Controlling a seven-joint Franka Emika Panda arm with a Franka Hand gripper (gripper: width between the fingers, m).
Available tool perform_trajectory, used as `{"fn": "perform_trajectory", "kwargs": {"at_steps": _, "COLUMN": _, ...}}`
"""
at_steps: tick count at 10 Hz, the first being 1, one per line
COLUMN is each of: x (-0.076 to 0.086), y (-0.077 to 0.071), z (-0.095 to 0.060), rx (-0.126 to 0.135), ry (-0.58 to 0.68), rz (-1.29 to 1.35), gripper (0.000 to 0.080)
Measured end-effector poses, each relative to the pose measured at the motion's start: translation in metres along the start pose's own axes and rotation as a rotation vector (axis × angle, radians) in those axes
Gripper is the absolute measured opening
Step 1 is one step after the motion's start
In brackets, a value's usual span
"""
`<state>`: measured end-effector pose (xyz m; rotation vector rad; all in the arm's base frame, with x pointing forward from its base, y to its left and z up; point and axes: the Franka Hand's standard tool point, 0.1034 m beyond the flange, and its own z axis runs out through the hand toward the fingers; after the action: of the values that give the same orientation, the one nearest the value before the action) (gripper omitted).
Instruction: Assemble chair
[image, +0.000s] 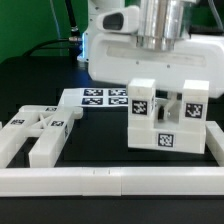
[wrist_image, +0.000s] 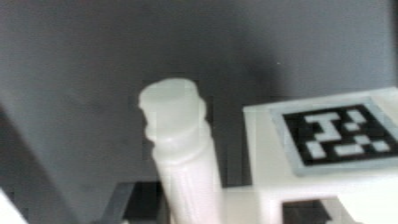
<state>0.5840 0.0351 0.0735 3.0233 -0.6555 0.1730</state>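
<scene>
Arm (image: 160, 25): we see it hang straight over the chair, its lower end between two tagged uprights.
Jaws: they are partly open; the wrist view shows their dark edges.
Chair (image: 160, 135): a partly built white block, held by the gripper above the worktop (image: 95, 138) toward the exterior view's right, just behind the front rail (image: 110, 182).
Bar (wrist_image: 178, 150): in the wrist view we see a round-tipped white bar pointing up the picture, just beside a tagged block (wrist_image: 338, 140); we cannot tell if they touch.
Loose parts (image: 35, 130): they lie together at the exterior view's left, well apart from the chair.
Marker board (image: 105, 97): it lies flat behind, between the loose parts and the chair.
</scene>
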Motion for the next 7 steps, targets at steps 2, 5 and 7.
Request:
{"fn": "perform_trajectory", "kwargs": {"at_steps": 2, "x": -0.003, "y": 0.002, "z": 0.006, "rx": -0.011, "ry": -0.016, "rz": -0.004, "gripper": 0.0276}}
{"fn": "perform_trajectory", "kwargs": {"at_steps": 5, "x": -0.005, "y": 0.016, "z": -0.001, "rx": -0.050, "ry": -0.199, "rz": -0.024, "gripper": 0.0252}}
{"fn": "perform_trajectory", "kwargs": {"at_steps": 7, "x": -0.003, "y": 0.028, "z": -0.007, "rx": -0.074, "ry": -0.326, "rz": -0.025, "gripper": 0.0239}}
